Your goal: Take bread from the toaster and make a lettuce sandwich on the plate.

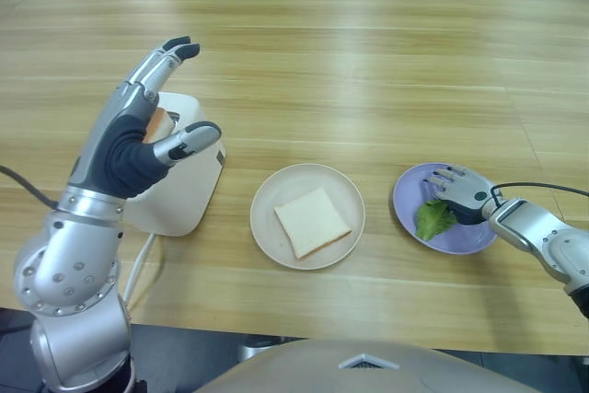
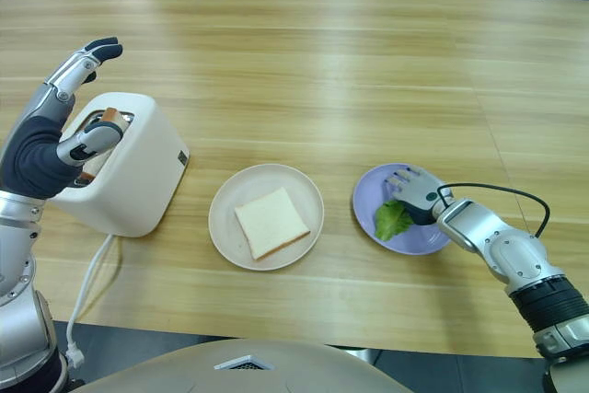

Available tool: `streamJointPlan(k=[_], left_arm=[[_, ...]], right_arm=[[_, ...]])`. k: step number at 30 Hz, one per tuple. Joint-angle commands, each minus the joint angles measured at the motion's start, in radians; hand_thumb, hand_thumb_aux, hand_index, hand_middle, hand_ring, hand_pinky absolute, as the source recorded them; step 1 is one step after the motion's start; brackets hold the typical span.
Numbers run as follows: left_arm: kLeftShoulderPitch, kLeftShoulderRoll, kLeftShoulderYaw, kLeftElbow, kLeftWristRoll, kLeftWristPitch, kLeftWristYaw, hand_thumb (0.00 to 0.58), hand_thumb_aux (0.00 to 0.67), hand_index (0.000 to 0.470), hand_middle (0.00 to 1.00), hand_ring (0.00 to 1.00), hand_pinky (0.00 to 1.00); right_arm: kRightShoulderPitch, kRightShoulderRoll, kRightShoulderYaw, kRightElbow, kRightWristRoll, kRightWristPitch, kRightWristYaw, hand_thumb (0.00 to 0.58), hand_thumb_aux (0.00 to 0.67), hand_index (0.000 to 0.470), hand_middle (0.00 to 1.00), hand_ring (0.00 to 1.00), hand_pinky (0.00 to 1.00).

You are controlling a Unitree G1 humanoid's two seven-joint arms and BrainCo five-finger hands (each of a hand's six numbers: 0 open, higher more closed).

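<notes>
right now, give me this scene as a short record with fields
toaster: white, on the robot's left, toast sticking up from a slot
left hand: open, raised over the toaster, holding nothing
cream plate: middle of the table, one bread slice lying flat on it
purple plate: right of the cream plate, lettuce on it
right hand: on the lettuce, grasp unclear

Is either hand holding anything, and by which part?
Left hand: nothing, open over the toaster. Right hand sits at the upper edge of the lettuce on the purple plate; a grip cannot be told.
</notes>
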Motion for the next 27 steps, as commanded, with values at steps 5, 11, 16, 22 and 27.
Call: streamJointPlan(k=[5, 11, 16, 22, 27], left_arm=[[0.154, -0.026, 0.141, 0.082, 0.132, -0.112, 0.129, 0.0, 0.0, 0.0, 0.0, 0.0, 0.0], [0.307, -0.026, 0.193, 0.311, 0.311, -0.217, 0.289, 0.0, 0.0, 0.0, 0.0, 0.0, 0.0], [0.318, 0.023, 0.124, 0.522, 0.483, -0.193, 0.341, 0.0, 0.0, 0.0, 0.0, 0.0, 0.0], [0.216, 0.071, -0.036, 0.675, 0.603, -0.147, 0.306, 0.0, 0.0, 0.0, 0.0, 0.0, 0.0], [0.107, 0.084, -0.127, 0.739, 0.629, -0.133, 0.295, 0.0, 0.0, 0.0, 0.0, 0.0, 0.0]], right_arm=[[-0.029, 0.115, -0.082, -0.189, 0.169, -0.033, -0.116, 0.58, 0.67, 0.46, 0.0, 0.0, 0.0], [-0.058, 0.234, -0.065, -0.273, 0.268, -0.044, -0.065, 0.58, 0.67, 0.46, 0.0, 0.0, 0.0], [-0.069, 0.341, 0.024, -0.263, 0.265, -0.056, -0.011, 0.58, 0.67, 0.46, 0.0, 0.0, 0.0], [-0.091, 0.426, 0.117, -0.204, 0.231, -0.063, 0.025, 0.58, 0.67, 0.46, 0.0, 0.0, 0.0], [-0.105, 0.439, 0.173, -0.159, 0.202, -0.079, 0.052, 0.58, 0.67, 0.46, 0.0, 0.0, 0.0]])
